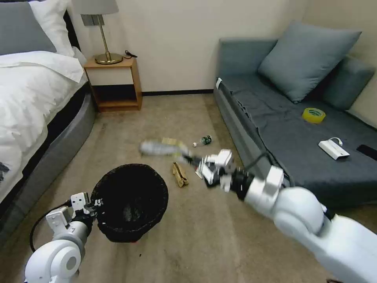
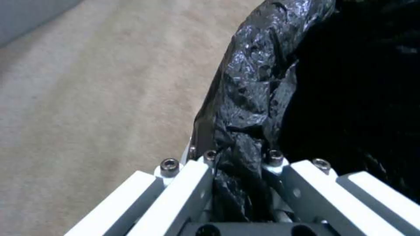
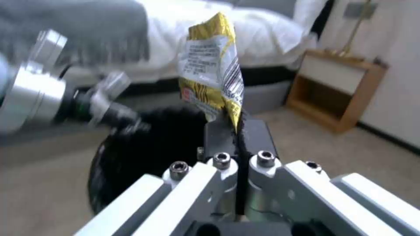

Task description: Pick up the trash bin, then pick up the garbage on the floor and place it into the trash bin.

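Fingers of the left gripper (image 1: 95, 204) clamp the near-left rim of the trash bin (image 1: 131, 200), as we see in the head view; the bin, lined with a crinkled black bag, sits low at left above the carpet (image 1: 196, 236). We see the right gripper (image 1: 192, 160) reaching in from the right, its fingers pinched on the yellow-silver wrapper (image 1: 163, 147), which shows as a blur in the air beyond the bin's far rim. On the carpet we find the crumpled tan paper (image 1: 180, 174) just beside the right gripper and the small clear bottle (image 1: 203, 140) farther off, near the grey sofa (image 1: 294, 133). A yellow tape roll (image 1: 313, 115) and a white box (image 1: 333, 149) lie on the sofa seat. A bed (image 1: 31, 98) stands at left, with a wooden nightstand (image 1: 114, 84) against the wall.

Left wrist view: we see the white fingers (image 2: 183, 193) closed narrowly on a fold of the black liner at the trash bin (image 2: 254, 98) rim, with carpet (image 2: 96, 98) alongside.

Right wrist view: we see the black pads (image 3: 254, 137) pressed together on the lower edge of the wrapper (image 3: 212, 68), which stands upright above them. Behind it lies the dark mouth of the trash bin (image 3: 144, 154), with the left gripper (image 3: 131, 123) at its rim.
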Robot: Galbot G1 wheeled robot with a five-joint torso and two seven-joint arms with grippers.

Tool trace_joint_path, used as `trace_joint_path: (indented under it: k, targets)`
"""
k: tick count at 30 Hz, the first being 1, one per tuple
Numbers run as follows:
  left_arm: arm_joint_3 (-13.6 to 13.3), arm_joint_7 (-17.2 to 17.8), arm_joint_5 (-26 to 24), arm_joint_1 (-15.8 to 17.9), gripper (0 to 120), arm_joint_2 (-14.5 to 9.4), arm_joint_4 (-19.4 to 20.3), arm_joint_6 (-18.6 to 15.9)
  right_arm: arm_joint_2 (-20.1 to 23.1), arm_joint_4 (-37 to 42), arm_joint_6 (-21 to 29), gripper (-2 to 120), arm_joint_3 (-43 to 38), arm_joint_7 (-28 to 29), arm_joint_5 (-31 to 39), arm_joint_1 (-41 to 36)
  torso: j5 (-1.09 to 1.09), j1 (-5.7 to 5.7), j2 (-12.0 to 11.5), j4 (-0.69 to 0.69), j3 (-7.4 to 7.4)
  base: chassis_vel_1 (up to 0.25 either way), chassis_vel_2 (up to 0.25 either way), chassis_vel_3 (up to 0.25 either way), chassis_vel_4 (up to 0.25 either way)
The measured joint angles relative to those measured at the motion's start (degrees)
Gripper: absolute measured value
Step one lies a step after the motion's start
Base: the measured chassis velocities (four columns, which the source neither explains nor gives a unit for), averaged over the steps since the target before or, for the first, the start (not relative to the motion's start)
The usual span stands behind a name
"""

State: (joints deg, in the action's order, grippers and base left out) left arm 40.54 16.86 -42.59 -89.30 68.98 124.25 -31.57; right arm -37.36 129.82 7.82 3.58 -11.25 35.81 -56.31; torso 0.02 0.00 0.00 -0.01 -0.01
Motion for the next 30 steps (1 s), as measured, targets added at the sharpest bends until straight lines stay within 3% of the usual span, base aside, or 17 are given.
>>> trace_joint_path:
  k: [7, 11, 28, 30]
  targets:
    - [-2.51, -1.13, 0.92, -0.45, 3, -0.21, 1.53, -1.06, -1.6, -1.37, -0.24, 0, 1.58, -0.88, -4.16, -3.05, 0.0, 0.0, 0.0, 0.01, 0.0, 0.0, 0.0, 0.0, 0.0]
    - [-5.48, -1.92, 2.44, -0.61, 3, -0.2, 2.75, -1.64, -2.82, -4.95, -0.77, 0, 4.55, -1.92, -6.61, -2.64, -0.02, 0.0, 0.0, 0.01, 0.0, 0.0, 0.0, 0.0, 0.0]
    - [-7.47, -2.26, 2.5, -1.17, 3, -0.71, 4.2, -2.59, -4.9, -14.67, -1.29, 0, 11.5, -2.7, -16.47, 2.16, -0.02, 0.0, 0.0, 0.01, 0.0, 0.0, 0.0, 0.0, 0.0]
    - [-7.81, -2.26, 2.48, -1.27, 3, -0.87, 4.29, -2.6, -5.61, -15.58, -1.25, 9, 12.46, -1.99, -16.58, 2.35, -0.02, 0.0, 0.0, 0.01, 0.0, 0.0, 0.0, 0.0, 0.0]
